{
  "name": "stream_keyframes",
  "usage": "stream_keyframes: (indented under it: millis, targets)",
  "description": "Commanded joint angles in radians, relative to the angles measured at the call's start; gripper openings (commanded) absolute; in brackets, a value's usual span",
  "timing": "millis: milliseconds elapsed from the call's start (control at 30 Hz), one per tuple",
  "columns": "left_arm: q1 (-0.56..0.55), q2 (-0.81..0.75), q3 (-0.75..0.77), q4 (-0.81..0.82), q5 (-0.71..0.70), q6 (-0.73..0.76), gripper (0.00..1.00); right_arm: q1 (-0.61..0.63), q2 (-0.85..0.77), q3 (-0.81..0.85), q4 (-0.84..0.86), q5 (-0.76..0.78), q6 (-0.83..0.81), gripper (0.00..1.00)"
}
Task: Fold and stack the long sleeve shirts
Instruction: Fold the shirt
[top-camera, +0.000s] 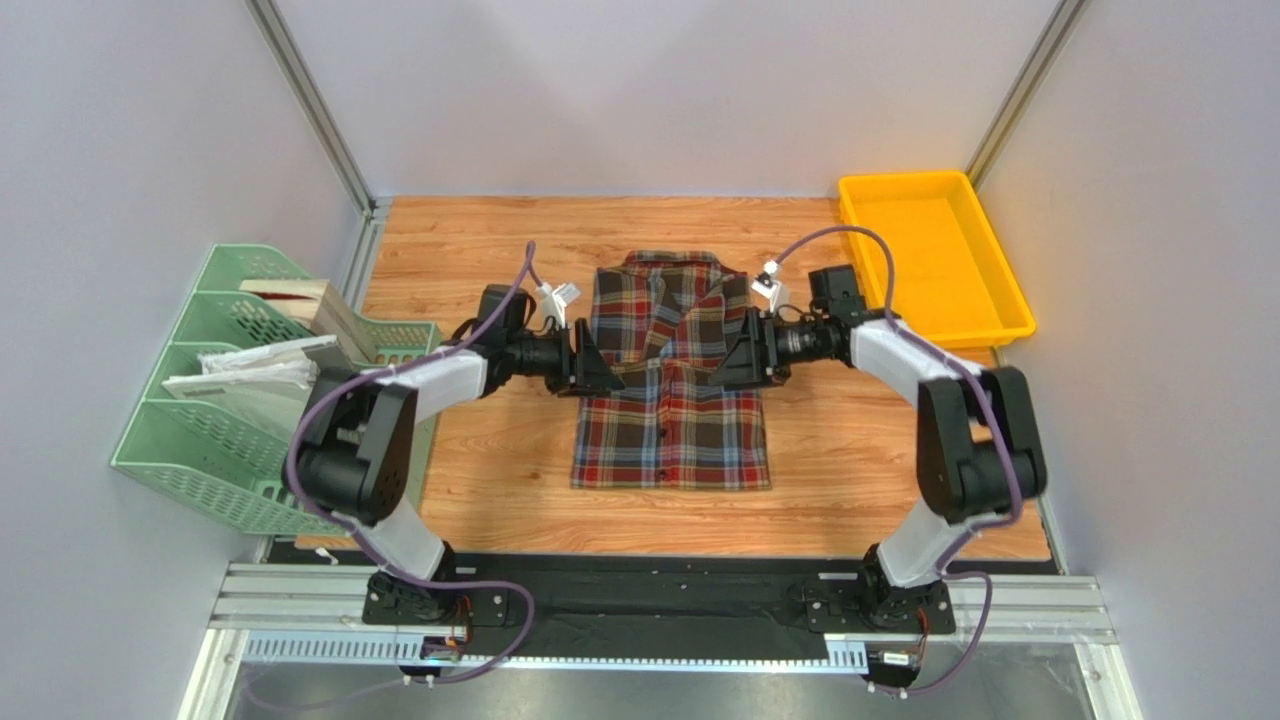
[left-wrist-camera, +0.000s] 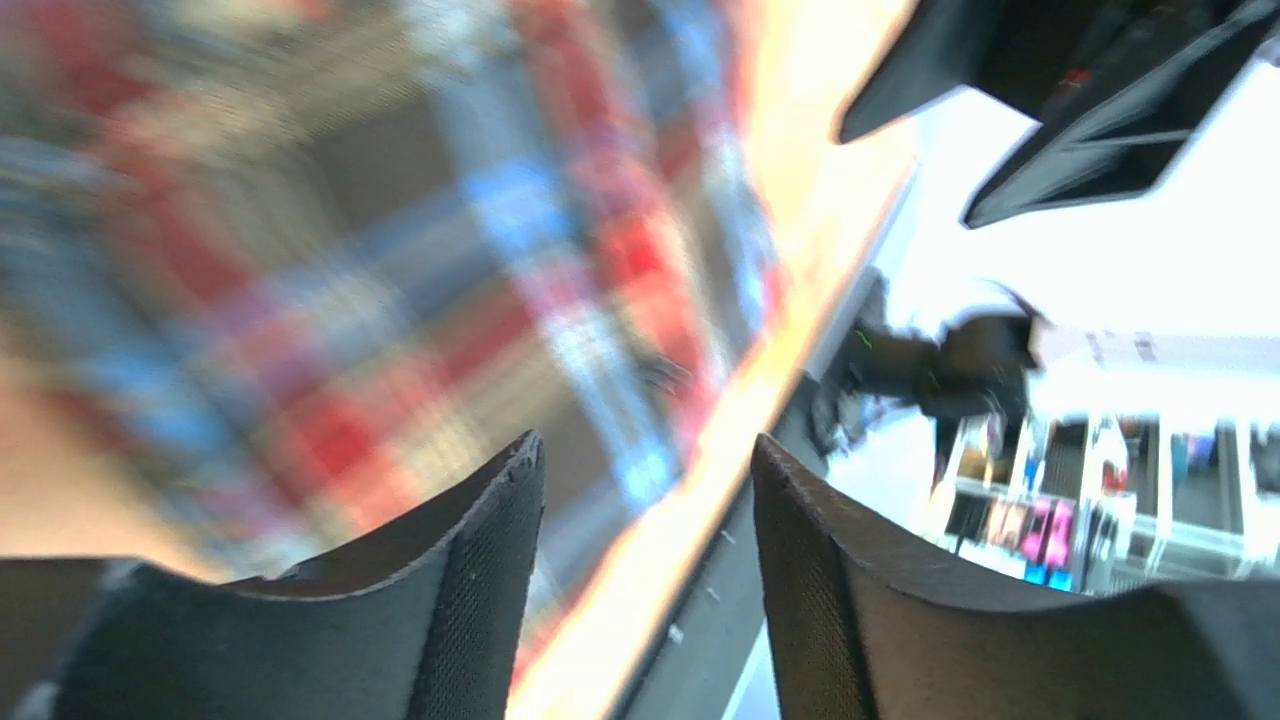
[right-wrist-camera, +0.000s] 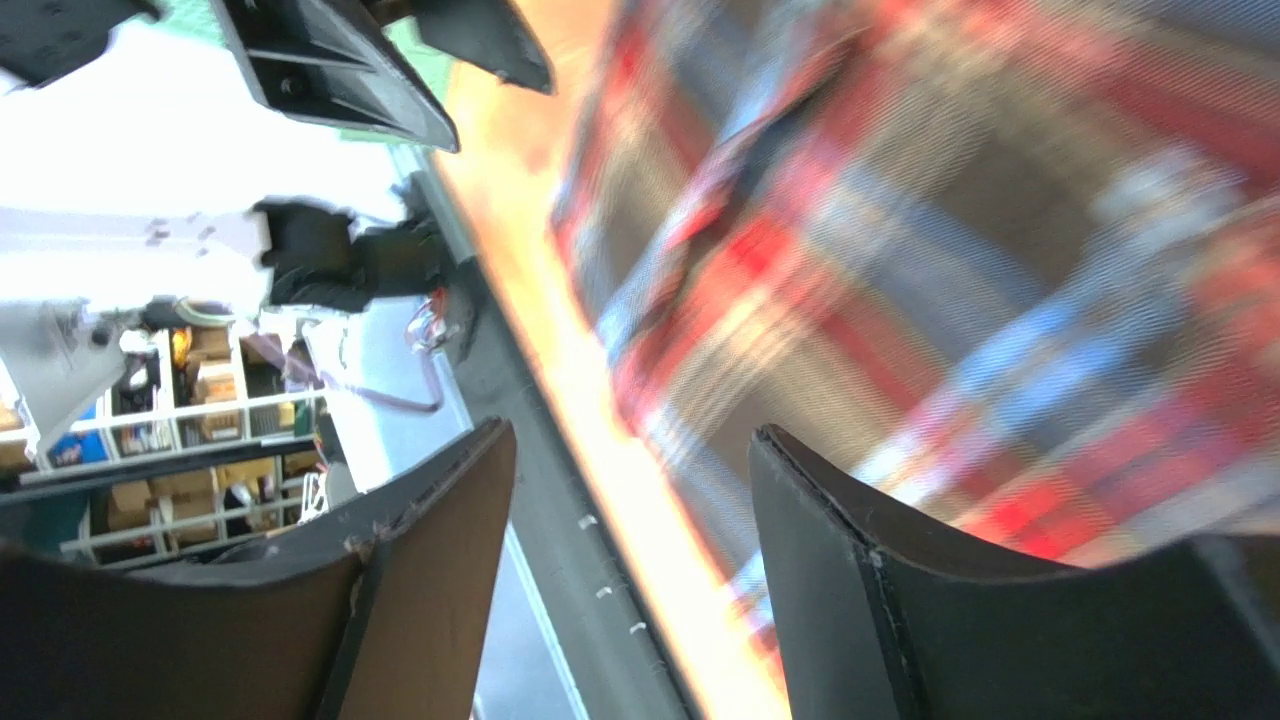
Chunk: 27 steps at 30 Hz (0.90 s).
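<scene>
The dark brown, red, blue and cream plaid flannel shirt (top-camera: 669, 413) lies flat with its sleeves folded in, at the middle of the wooden surface (top-camera: 451, 255). Bare wood shows on every side of it. The left end effector (left-wrist-camera: 646, 458) and right end effector (right-wrist-camera: 631, 435) flank its side edges, both spread and holding nothing. A yellow plastic tray (top-camera: 924, 248) sits at the far right and a green mesh rack (top-camera: 211, 435) at the left.
</scene>
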Motion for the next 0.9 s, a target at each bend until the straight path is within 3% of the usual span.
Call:
stream_keyframes:
  millis: [0,167,267,300,400,467,567,600,667,767,867]
  targets:
    - [-0.087,-0.095,-0.126,0.108,0.075,-0.067,0.63,0.08,-0.099,-0.185,0.078,-0.045,0.077,0.65]
    - [-0.16,-0.058,-0.206,0.109,0.026,-0.136,0.68,0.183,-0.115,-0.326,0.207,-0.045,0.169,0.67]
    - [-0.159,-0.007,-0.238,0.078,-0.078,-0.11,0.74,0.174,-0.029,-0.354,0.219,-0.002,0.183,0.74]
    - [-0.16,0.016,-0.24,0.058,-0.101,-0.104,0.76,0.162,0.006,-0.354,0.217,0.012,0.181,0.81]
    - [-0.159,-0.004,-0.24,0.068,-0.052,-0.081,0.82,0.128,0.057,-0.344,0.201,-0.005,0.177,0.89]
    - [-0.173,-0.054,-0.266,0.139,0.028,-0.11,0.97,0.141,0.005,-0.352,0.213,-0.026,0.207,0.91]
    - [-0.24,-0.218,-0.298,0.236,0.073,-0.19,0.99,0.197,-0.209,-0.462,0.462,-0.065,0.374,0.94]
    - [-0.26,-0.273,-0.335,0.315,0.07,-0.226,0.99,0.22,-0.304,-0.491,0.537,-0.042,0.508,0.97]
    - [-0.311,-0.298,-0.384,0.4,0.049,-0.306,0.99,0.29,-0.358,-0.551,0.711,-0.001,0.594,1.0]
    - [-0.343,-0.254,-0.407,0.533,-0.019,-0.33,0.99,0.339,-0.356,-0.591,0.835,0.07,0.654,1.0]
    - [-0.345,-0.139,-0.39,0.599,-0.037,-0.337,0.99,0.35,-0.251,-0.593,0.909,0.101,0.649,1.0]
